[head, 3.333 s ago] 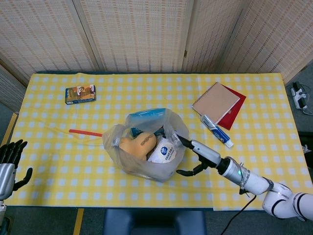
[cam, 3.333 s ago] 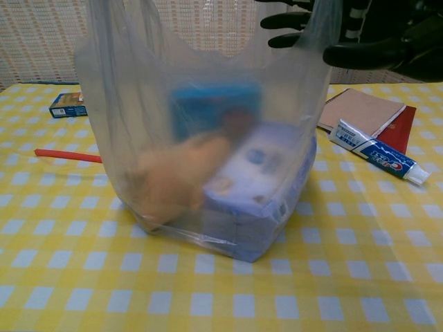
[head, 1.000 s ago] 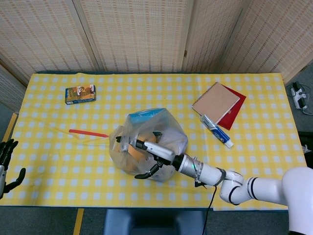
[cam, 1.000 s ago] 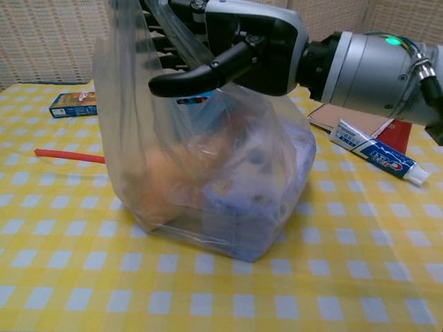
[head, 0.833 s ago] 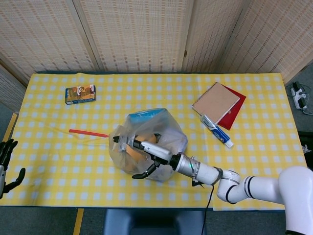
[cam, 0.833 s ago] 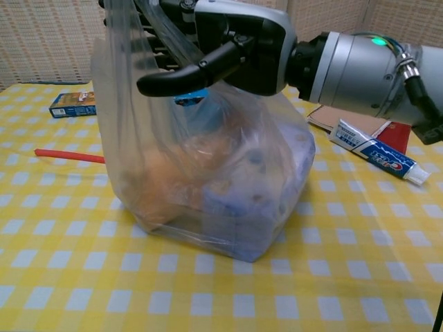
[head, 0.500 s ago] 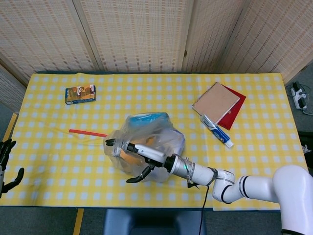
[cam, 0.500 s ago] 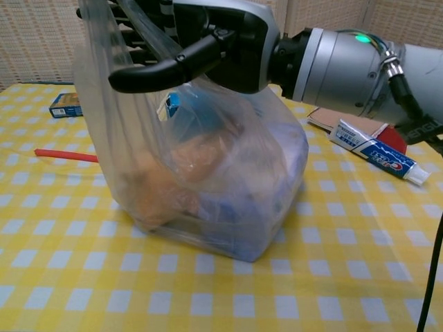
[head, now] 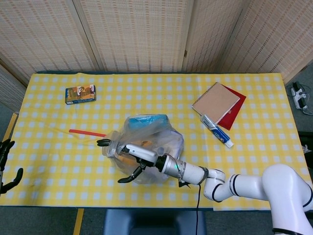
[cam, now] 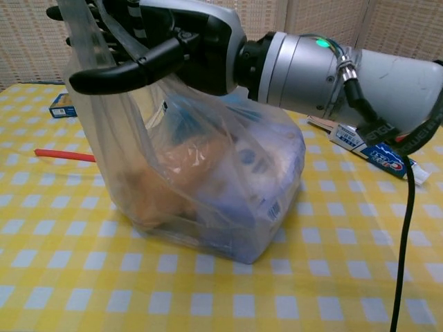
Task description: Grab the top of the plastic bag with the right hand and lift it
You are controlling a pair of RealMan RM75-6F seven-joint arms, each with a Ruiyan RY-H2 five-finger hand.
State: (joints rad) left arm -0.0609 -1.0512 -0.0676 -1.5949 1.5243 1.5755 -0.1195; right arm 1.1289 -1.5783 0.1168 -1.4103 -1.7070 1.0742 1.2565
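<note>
The plastic bag [cam: 208, 187] is standing on the yellow checked tablecloth [head: 254, 156] near the front middle of the table, its base resting on the cloth in the chest view. Its upper film is being stretched up and toward the left by the right hand [cam: 159, 41], which is reaching across the bag's top with its fingers [cam: 114, 69] extended and spread rather than curled tight; film is draped over and between them, so the top of the bag is being caught and held by that hand. In the head view the same hand [head: 128, 155] is seen at the bag's left side. Inside the bag [head: 144, 147] a tan object and blue-and-white packages are visible, blurred by the plastic. The left hand [head: 6, 169] is showing only at the far left edge, its fingers apart and nothing being held. A red stick [head: 87, 132], a small box [head: 80, 94], a toothpaste tube [head: 216, 130] and a notebook [head: 216, 102] are lying apart from the bag
</note>
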